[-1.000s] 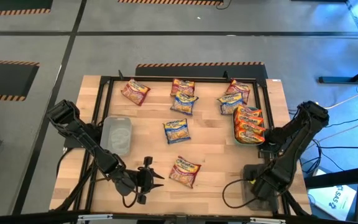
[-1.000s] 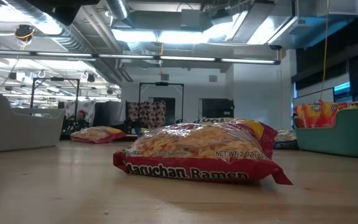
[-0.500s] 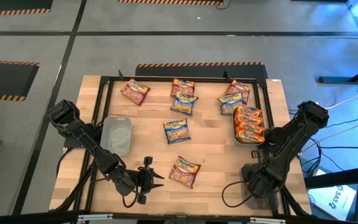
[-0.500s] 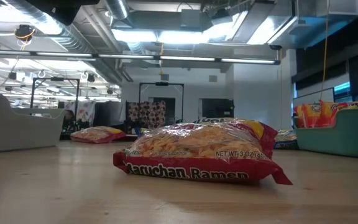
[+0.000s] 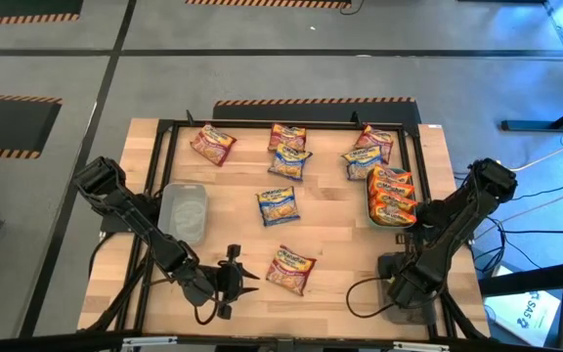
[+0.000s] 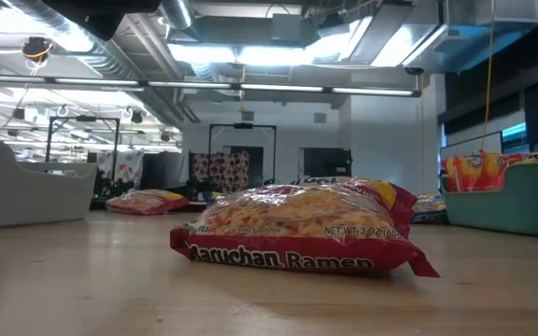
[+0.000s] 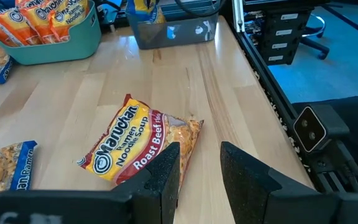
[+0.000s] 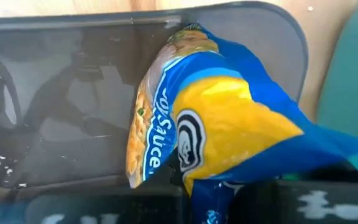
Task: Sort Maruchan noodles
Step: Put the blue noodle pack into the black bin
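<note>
From above, the right gripper [image 5: 405, 293] is buried under its own arm at the table's near right corner; only the right wrist view shows it clamped on a blue-and-yellow packet [image 8: 210, 118] hanging over the grey tray [image 8: 61, 93]; the left gripper [image 7: 199, 167] hovers near the front edge, fingers apart, with a maroon packet [image 7: 135, 146] lying just ahead of it; other packets [image 5: 278, 205] lie scattered mid-table, and orange ones stand in the teal tray [image 5: 371, 210].

Grey floor [image 5: 47, 59], hazard-striped tape; exposed ceiling ducts [image 6: 171, 19], fluorescent strip lights.
</note>
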{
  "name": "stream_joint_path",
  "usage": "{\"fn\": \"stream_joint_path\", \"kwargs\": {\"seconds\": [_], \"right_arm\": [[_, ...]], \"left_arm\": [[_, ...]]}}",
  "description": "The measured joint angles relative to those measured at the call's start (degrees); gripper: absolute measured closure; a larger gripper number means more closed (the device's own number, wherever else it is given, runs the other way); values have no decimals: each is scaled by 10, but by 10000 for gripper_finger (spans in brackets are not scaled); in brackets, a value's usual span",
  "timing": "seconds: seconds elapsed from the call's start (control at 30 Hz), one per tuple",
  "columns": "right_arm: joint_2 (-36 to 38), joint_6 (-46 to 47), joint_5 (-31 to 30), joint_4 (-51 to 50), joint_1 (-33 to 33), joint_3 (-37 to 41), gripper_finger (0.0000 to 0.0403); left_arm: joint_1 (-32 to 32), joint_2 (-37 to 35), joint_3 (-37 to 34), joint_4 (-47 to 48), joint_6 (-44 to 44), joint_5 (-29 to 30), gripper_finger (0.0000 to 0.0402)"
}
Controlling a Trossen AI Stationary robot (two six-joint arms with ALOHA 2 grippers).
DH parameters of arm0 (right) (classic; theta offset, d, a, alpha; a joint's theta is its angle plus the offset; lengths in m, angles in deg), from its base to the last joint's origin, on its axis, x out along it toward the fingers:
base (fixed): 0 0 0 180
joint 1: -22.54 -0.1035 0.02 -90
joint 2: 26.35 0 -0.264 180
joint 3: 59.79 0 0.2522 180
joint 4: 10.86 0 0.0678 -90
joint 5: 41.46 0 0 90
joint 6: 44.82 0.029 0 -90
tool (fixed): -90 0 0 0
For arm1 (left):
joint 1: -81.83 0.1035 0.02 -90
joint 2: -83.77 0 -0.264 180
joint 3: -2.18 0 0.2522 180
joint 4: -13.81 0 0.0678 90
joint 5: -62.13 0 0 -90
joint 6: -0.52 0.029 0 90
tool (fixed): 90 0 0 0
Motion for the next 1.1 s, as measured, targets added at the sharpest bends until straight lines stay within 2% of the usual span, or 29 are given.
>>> {"fn": "stream_joint_path", "kwargs": {"seconds": [0.3, 0.57, 0.73, 1.1], "right_arm": [[0, 91, 9, 0, 0, -4, 377], [0, 105, -4, -12, 0, -4, 294], [0, 102, 24, -33, 0, -4, 255], [0, 89, 35, -38, 0, -5, 253]], "left_arm": [[0, 0, 0, 0, 0, 0, 292], [0, 0, 0, 0, 0, 0, 292], [0, 0, 0, 0, 0, 5, 292], [5, 0, 0, 0, 0, 4, 292]]}}
